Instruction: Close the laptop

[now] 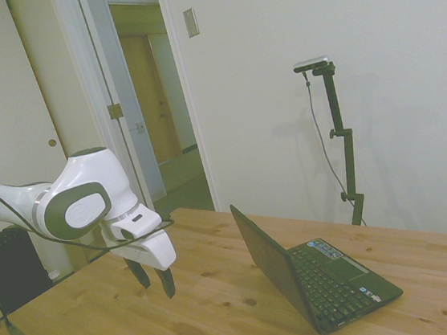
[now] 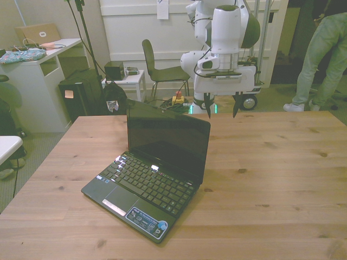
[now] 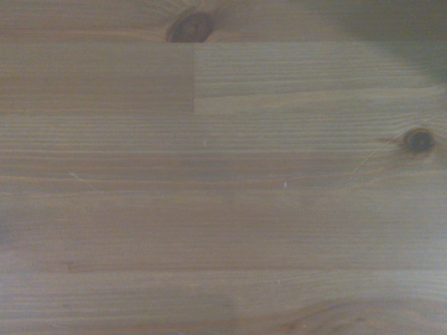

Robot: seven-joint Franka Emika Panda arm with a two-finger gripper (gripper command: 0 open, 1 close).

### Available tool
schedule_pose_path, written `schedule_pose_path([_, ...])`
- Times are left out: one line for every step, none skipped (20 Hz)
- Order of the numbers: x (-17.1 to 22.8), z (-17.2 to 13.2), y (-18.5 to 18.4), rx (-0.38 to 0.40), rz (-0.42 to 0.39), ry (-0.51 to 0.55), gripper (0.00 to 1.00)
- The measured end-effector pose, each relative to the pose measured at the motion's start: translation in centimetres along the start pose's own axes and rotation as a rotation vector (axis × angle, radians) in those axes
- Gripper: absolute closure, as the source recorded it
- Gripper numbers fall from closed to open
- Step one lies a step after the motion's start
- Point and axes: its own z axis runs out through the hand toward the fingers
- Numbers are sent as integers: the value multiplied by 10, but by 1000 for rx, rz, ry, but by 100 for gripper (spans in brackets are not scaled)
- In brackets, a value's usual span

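The laptop [image 2: 157, 168] is a small black netbook standing open on the wooden table [image 2: 271, 184], its dark screen upright and its keyboard and stickered palm rest toward the camera in the front view. In the side view the laptop [image 1: 312, 270] sits right of centre with its lid tilted back toward the arm. My gripper [image 1: 155, 279] hangs open above the table, behind the lid and apart from it, with nothing between its fingers. In the front view the gripper [image 2: 222, 107] is beyond the laptop, toward the front view's right. The wrist view shows only bare table wood [image 3: 223, 181].
A person's legs [image 2: 320, 54] stand at the front view's far right, behind the table. A chair [image 2: 160, 67], a white desk [image 2: 38, 76] and dark bags [image 2: 89, 97] stand on the floor beyond the table. An open doorway [image 1: 155, 94] shows in the side view.
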Motion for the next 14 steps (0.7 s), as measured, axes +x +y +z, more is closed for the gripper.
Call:
schedule_pose_path([0,0,0,-2,-2,-2,0])
schedule_pose_path([0,1,2,-9,-10,-9,0])
schedule_pose_path([2,1,2,-7,-4,-6,0])
schedule_pose_path([5,-2,2,0,11,3,0])
schedule_pose_path([11,-6,2,11,37,21,0])
schedule_pose_path([19,-12,3,20,70,41,0])
schedule_pose_path([29,-19,6,28,107,61,0])
schedule_pose_path([40,-27,9,40,145,81,0])
schedule_pose_path([51,-33,13,48,183,98,0])
schedule_pose_path([63,-39,18,52,220,112,0])
schedule_pose_path([76,-44,24,56,254,122,0])
schedule_pose_path([88,-47,29,59,278,126,0])
schedule_pose_path([100,-48,32,61,299,128,0])
schedule_pose_path([111,-49,35,61,318,131,0])
